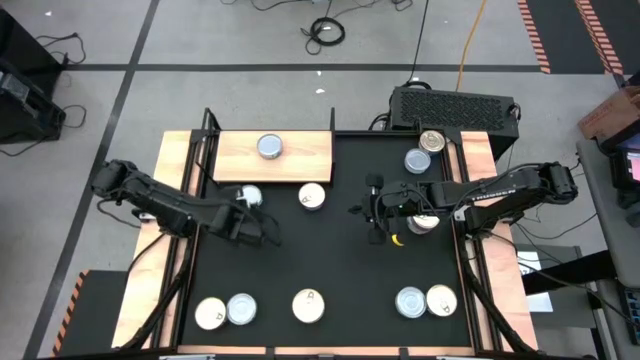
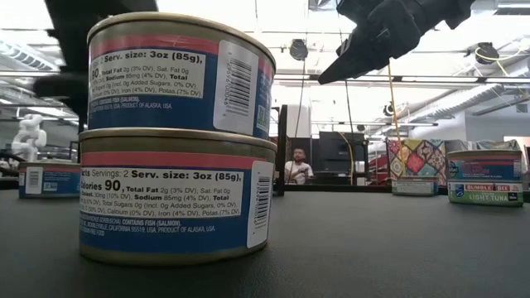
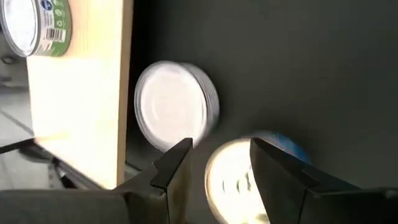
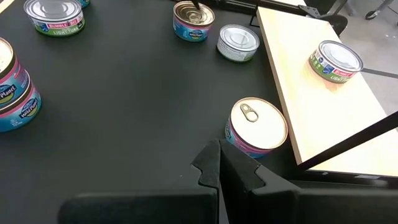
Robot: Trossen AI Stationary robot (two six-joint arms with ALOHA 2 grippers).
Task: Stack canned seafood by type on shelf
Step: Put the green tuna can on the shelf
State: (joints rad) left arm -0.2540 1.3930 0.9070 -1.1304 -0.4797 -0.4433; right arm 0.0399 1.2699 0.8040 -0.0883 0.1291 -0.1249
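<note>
The light wood shelf (image 1: 232, 160) lies at the far left and one tin (image 1: 270, 147) stands on it. Against its near edge on the black mat stand a silvery tin (image 1: 248, 196) and a cream-topped tin (image 1: 312, 197) with a pull tab. My left gripper (image 3: 219, 149) hovers open, tilted down, over a blue-sided tin (image 3: 231, 180). That tin lies below the fingertips, with a dark gap beside one finger. In the high view the left gripper (image 1: 262, 232) hides it. My right gripper (image 4: 219, 163) is shut and holds nothing; it hangs over the mat's middle (image 1: 374, 210).
A stack of two tins (image 2: 178, 132) stands at the near middle (image 1: 308, 305). Pairs of tins stand near left (image 1: 226, 310) and near right (image 1: 426, 300). More tins stand far right (image 1: 425, 150), and one (image 1: 425, 222) sits under the right arm. A person (image 2: 298, 170) sits beyond the table.
</note>
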